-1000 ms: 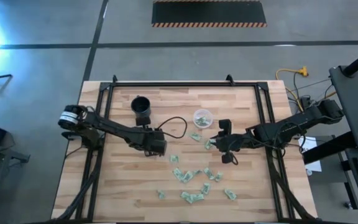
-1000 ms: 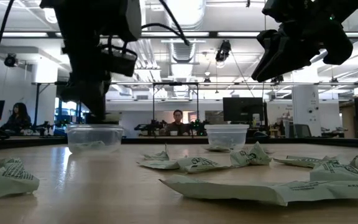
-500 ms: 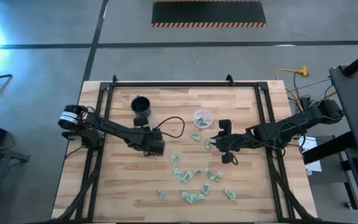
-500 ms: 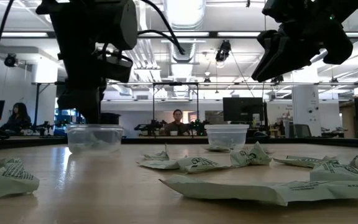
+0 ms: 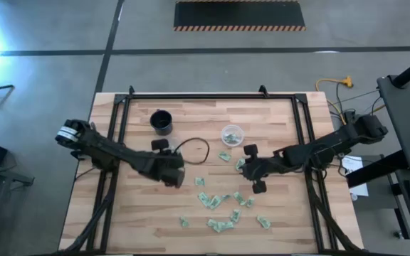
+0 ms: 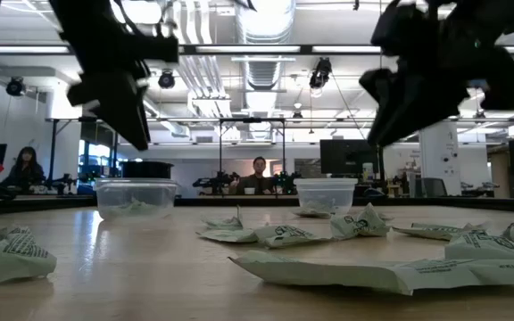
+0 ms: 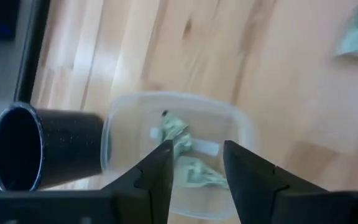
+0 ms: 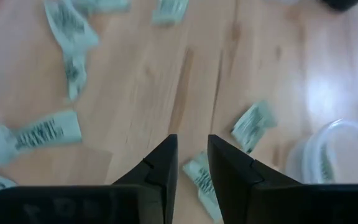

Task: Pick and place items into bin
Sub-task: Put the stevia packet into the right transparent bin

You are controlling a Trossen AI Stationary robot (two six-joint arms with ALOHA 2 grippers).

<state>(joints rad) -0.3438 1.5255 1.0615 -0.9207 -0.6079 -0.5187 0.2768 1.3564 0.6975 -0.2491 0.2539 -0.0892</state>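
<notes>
Many small pale green-and-white wrinkly pieces (image 5: 223, 206) lie scattered on the near middle of the wooden table, and they also show in the low view (image 6: 284, 234). A clear tub (image 7: 114, 134) with a few pieces (image 7: 176, 134) inside stands next to the black cup (image 7: 36, 146). A second clear tub (image 5: 231, 134) stands farther right. My left gripper (image 5: 171, 171) hangs open and empty, above and to the near side of the first tub (image 6: 135, 196). My right gripper (image 5: 251, 169) hangs slightly open and empty over the loose pieces (image 8: 250, 127).
The black cup (image 5: 161, 122) stands at the far left of the work area. A black frame (image 5: 191, 96) runs along the far and side edges of the table. A cable (image 5: 198, 146) loops off the left arm. People sit in the room beyond the table (image 6: 259, 174).
My left gripper has risen from just over the first tub, tipped to a slant and drawn back toward the table's near edge. My right gripper has shifted a little toward the table's left and near edges and has turned somewhat. The pieces and tubs have stayed in place.
</notes>
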